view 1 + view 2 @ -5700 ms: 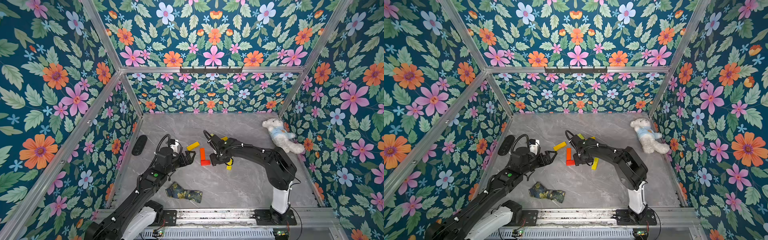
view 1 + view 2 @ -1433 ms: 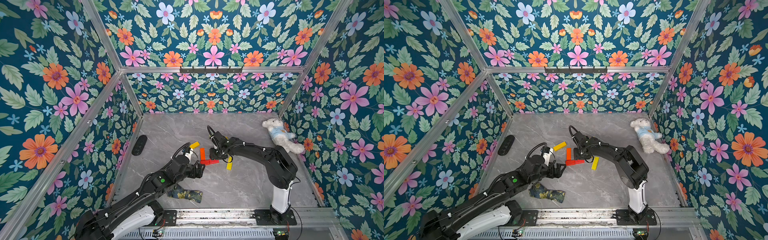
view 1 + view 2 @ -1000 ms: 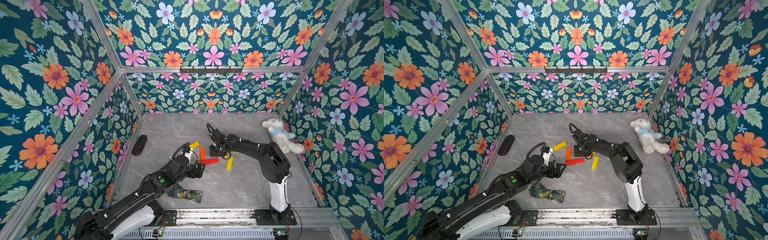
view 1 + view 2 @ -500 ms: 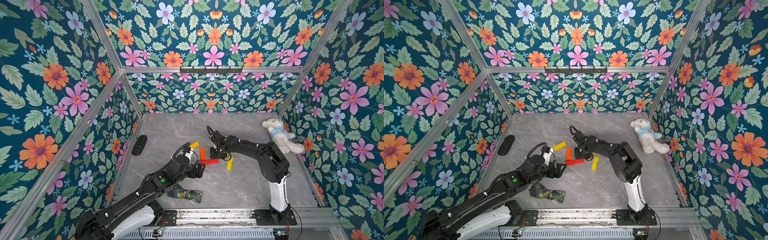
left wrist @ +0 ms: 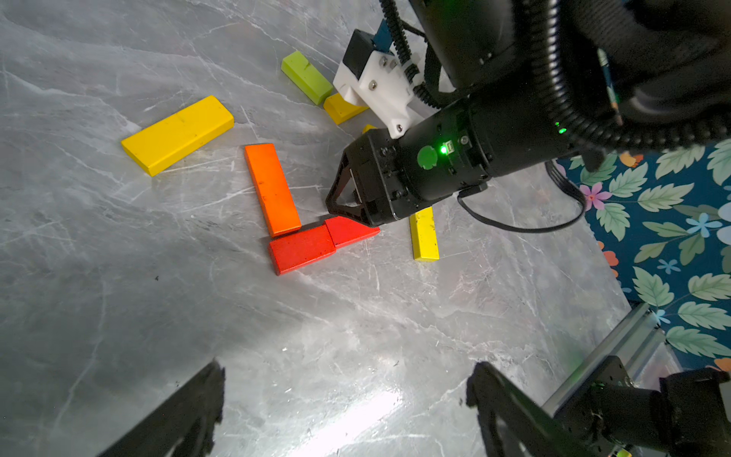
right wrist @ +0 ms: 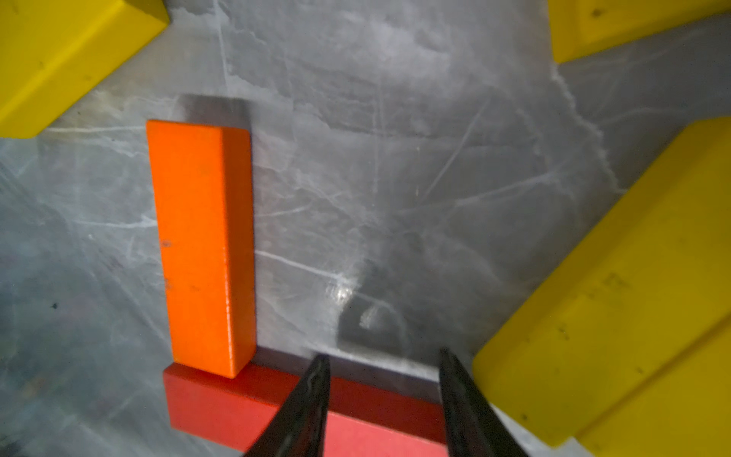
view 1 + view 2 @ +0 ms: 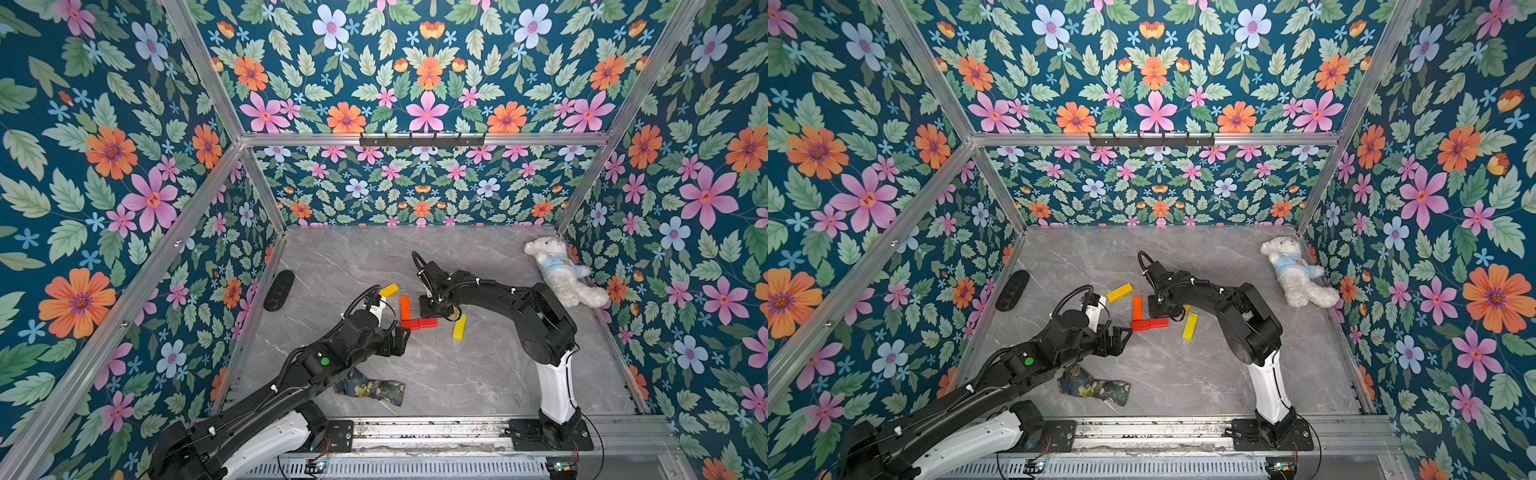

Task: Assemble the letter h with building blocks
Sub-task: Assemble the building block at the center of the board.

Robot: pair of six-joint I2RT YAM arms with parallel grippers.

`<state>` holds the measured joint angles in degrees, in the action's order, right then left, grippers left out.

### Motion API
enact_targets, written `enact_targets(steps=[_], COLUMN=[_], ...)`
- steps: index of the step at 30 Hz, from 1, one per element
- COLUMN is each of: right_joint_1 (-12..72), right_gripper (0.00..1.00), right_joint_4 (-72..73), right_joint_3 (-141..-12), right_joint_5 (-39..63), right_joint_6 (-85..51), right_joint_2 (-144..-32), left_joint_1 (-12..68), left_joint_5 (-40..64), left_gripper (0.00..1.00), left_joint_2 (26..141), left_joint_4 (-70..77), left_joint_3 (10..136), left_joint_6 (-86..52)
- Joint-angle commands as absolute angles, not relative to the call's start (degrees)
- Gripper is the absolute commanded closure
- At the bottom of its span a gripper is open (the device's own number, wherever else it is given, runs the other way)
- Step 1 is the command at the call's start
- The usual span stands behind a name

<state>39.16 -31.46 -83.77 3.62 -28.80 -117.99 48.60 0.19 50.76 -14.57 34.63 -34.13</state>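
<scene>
1. Work surface: a grey marble-patterned tabletop (image 7: 457,374) enclosed by floral-printed walls.
2. A long orange rectangular bar (image 7: 404,306) lies flat near the middle of the tabletop, its length running far to near. Its near end touches the left red bar (image 7: 409,324).
3. The left red bar and the right red bar (image 7: 429,323), both short flat rectangles, lie end to end in a row running left to right. Together with the orange bar they form an L.
4. The right gripper (image 6: 381,354) points down over the right red bar. Its fingers (image 6: 312,407) are partly spread and nothing is pinched between them. Whether the tips touch the bar cannot be told.
5. The left gripper (image 5: 344,370) hangs just near and left of the left red bar. Its fingers (image 5: 178,415) are spread wide and hold nothing.
6. Loose pieces:
   - A long yellow bar (image 7: 389,289) lies far and left of the orange bar, apart from it.
   - A second yellow bar (image 7: 459,326) lies right of the red row, also apart.
   - A lime green bar (image 5: 306,77) and an amber bar (image 5: 342,107) lie on the far side of the right wrist, the amber one partly hidden.
7. Other items:
   - A white plush bear (image 7: 559,270) in a pale blue shirt lies against the far right wall.
   - A dark floral cloth (image 7: 370,388) lies crumpled at the near edge beside the left arm.
   - A black oval object (image 7: 279,290) rests by the left wall.
</scene>
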Motion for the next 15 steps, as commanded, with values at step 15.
enact_targets(steps=[15], right_joint_1=[39.64], right_gripper=[0.53], right_joint_4=[-32.35], right_joint_3=[-84.02], right_joint_5=[2.72], right_joint_6=[-28.48], right_joint_2=[-118.39], left_joint_1=[48.65], left_joint_5=[-0.90], left_gripper=[0.01], left_joint_2=[50.68], left_joint_4=[-14.26], left_joint_3=[34.37], left_joint_6=[-34.28])
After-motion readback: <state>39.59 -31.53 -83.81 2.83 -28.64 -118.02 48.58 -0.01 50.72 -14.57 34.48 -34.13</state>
